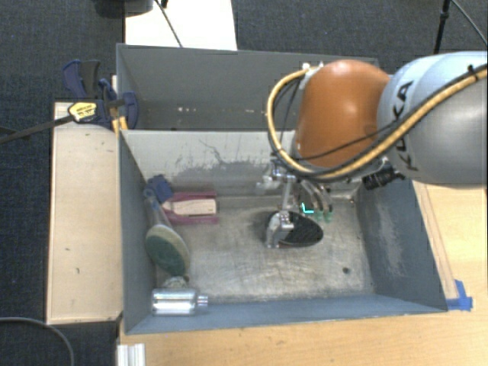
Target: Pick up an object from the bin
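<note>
Black rounded object (302,235) lies at the jaws' tips; whether they clench it cannot be told.

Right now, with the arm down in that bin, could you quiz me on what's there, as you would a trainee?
1. True or false: the tool is at the black rounded thing, apart from the things along the left wall of the bin.
2. Fill in: the brush with the round head has a ____ handle.
3. Which lies nearest the bin's lower left corner in the view? A) clear bottle B) maroon block C) brush

Key: 1 true; 2 blue; 3 A.
</note>
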